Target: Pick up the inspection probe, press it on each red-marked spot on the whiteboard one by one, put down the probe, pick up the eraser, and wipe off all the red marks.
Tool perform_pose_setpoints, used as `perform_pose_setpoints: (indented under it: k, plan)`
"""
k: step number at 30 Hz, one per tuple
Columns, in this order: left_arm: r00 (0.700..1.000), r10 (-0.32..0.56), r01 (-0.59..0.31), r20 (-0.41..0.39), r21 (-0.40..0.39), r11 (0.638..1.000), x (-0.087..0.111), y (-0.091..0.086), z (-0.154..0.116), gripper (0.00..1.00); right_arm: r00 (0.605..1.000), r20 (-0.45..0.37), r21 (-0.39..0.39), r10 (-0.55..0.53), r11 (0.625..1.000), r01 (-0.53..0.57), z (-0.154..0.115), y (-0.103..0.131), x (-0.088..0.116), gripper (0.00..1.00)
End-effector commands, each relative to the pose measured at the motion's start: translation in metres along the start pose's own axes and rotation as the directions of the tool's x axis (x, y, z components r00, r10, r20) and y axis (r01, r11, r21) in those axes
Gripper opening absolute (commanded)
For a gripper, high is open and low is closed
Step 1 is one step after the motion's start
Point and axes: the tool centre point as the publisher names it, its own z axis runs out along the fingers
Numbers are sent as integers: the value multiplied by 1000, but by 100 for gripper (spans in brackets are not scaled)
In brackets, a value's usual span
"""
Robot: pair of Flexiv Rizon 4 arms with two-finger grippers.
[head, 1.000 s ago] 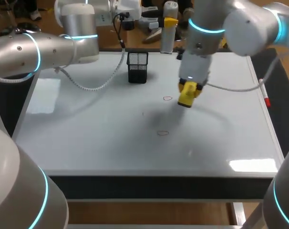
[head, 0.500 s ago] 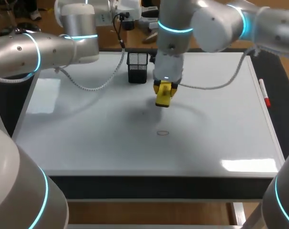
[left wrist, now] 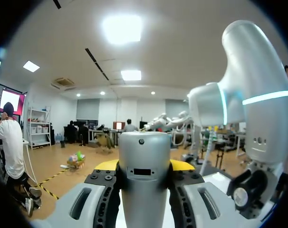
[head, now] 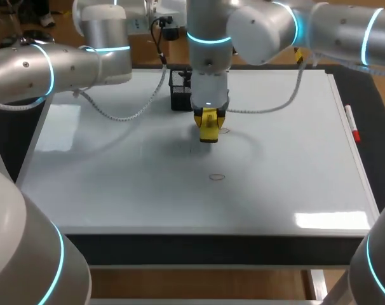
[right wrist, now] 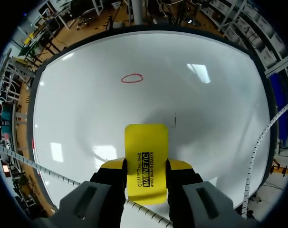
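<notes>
**Claw state.** The right claw (head: 208, 118) is closed on the yellow eraser (head: 208, 128), with both fingers on its sides. It stands low over the whiteboard (head: 116, 178), just left of the far red mark (head: 224, 131). The left claw (left wrist: 144, 165) grips a silver cylinder, judged to be the inspection probe (left wrist: 144, 185), up past the whiteboard's far edge, behind the right arm.

**Hazards.**
- A stroke that starts beside the far mark can miss it, so check the pad overlaps it.
- A tilted pad leaves streaks.
- The near red mark (head: 216, 177) is unwiped.
- The mesh holder (head: 182, 89) sits close behind the right arm and can be knocked over.

**Markings.** The eraser carries black print along its face. It is not transcribed here.
</notes>
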Motion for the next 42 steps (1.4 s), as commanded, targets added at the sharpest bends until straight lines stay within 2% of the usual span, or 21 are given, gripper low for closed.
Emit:
perform_pose_setpoints:
  k: [1,19,42]
  plan:
    - [1000,-2,2,-2,-3,1000,-1,-2,0,0,999,-44,-2,-8,1000,7,4,-6,-2,0]
    - [1000,-2,2,-2,-3,1000,-1,-2,0,0,1000,11,1,-22,1000,22,19,-9,8,0]
    - [1000,-2,2,-2,-3,1000,-1,-2,0,0,998,28,-36,65,997,-64,33,-13,49,0]
